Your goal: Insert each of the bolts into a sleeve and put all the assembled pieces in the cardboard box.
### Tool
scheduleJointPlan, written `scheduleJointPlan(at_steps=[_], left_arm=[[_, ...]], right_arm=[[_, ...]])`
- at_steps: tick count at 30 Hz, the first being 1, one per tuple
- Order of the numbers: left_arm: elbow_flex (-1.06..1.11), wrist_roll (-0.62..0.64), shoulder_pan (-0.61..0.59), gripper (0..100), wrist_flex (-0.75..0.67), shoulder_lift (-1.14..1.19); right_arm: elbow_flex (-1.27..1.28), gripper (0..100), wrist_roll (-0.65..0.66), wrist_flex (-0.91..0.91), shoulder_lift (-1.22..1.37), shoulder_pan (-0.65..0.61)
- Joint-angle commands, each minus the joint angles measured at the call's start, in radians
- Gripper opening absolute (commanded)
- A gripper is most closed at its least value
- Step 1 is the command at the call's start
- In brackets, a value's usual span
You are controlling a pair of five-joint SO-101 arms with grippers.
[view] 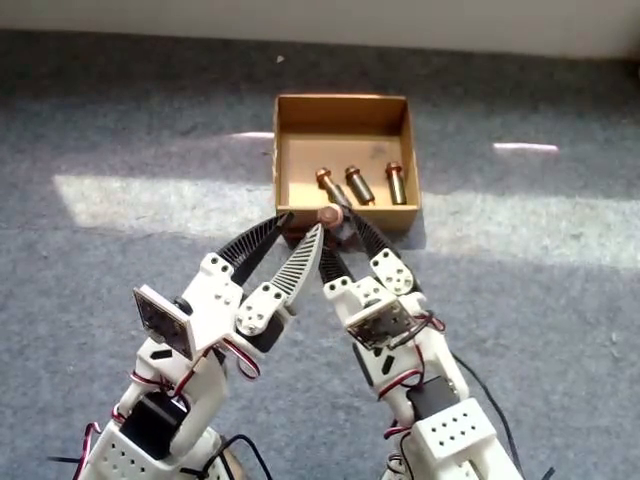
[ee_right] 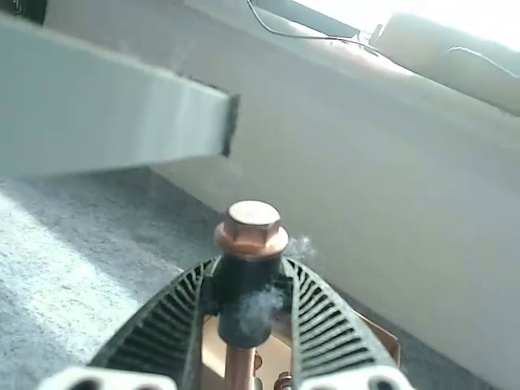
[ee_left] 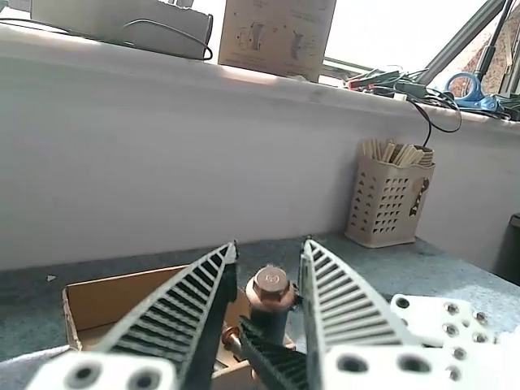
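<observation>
This looks to me like an office or hobby workroom: the rig sits on grey carpet [view: 120,150] before a white window ledge [ee_left: 244,81] at the far side. On the ledge lie cables [ee_left: 422,101] and blue-handled scissors [ee_left: 467,85], and a beige holder [ee_left: 386,207] of wooden sticks stands beneath.

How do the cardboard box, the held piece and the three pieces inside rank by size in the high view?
1. cardboard box, clearly largest.
2. three pieces inside: alike, so tied.
3. held piece: seen end-on and nearer the camera, so its rank against them is unsure.
</observation>
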Motion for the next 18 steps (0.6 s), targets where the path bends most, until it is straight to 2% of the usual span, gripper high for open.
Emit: scheduleJointPlan(at_steps=[1, 5, 7, 10, 18], left_arm=[[-0.019, -0.015, -0.007, 14, 0.014, -0.005], [-0.024, -0.11, -0.008, 14, 0.058, -0.016], [-0.024, -0.181, -0.038, 10, 0.077, -0.016], [-0.013, -0.241, -0.116, 0, 0.101, -0.016], [0.071, -0.253, -0.404, 1, 0.132, -0.016]], right_arm=[[0.104, 0.5, 0.003, -0.001, -0.012, 0.045], [0.104, 0.5, 0.002, 0.018, -0.012, 0.104], [0.104, 0.5, 0.002, 0.056, -0.015, 0.114], [0.104, 0.5, 0.002, 0.09, -0.015, 0.117], [0.104, 0.5, 0.002, 0.163, -0.015, 0.119]])
